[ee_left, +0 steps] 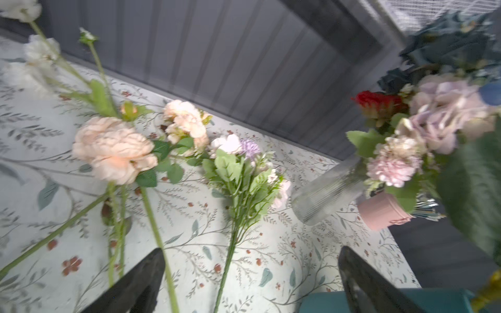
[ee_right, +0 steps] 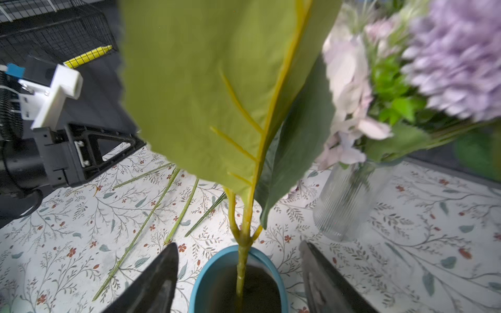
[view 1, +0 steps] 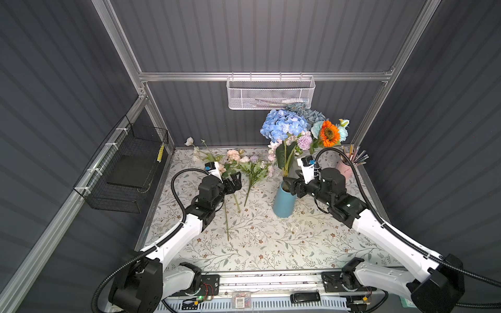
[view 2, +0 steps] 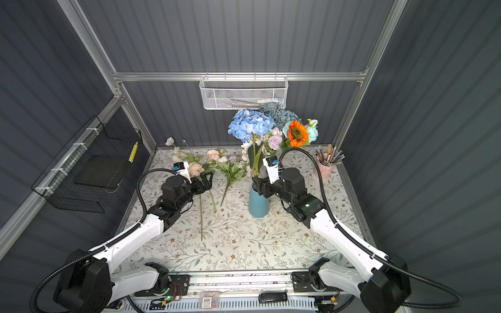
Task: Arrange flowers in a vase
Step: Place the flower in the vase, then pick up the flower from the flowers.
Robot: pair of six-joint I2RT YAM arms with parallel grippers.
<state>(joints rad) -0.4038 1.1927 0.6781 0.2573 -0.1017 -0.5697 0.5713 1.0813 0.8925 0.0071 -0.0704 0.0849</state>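
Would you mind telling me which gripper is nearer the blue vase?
Right. The right gripper is open at the blue vase's rim, jaws either side of the stem; the left gripper hovers apart, over loose flowers.

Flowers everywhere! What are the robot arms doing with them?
The robot is putting flowers into vases. The right hand is open around the stem of a big blue flower standing in the blue vase, not gripping it. The left hand is open too, hovering by the loose flowers lying on the table. A glass vase behind already holds a purple bunch.
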